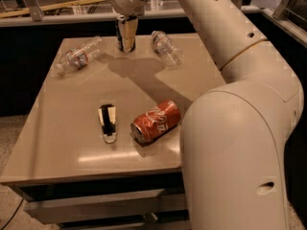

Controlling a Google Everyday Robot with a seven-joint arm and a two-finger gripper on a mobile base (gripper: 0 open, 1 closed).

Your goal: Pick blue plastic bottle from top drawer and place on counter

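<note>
Jaws hover over the far edge of the glossy beige square surface (72,128), apart or together I cannot tell; a clear ribbed plastic bottle (79,56) lies left of them, another bottle (166,47) right, dark room behind.

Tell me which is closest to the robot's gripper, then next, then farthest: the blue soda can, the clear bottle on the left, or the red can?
The gripper hangs over the counter's far edge.
1. Blue soda can: right at the gripper.
2. Clear ribbed plastic bottle: lying far left.
3. Red cola can: on its side, towards the front.
</note>
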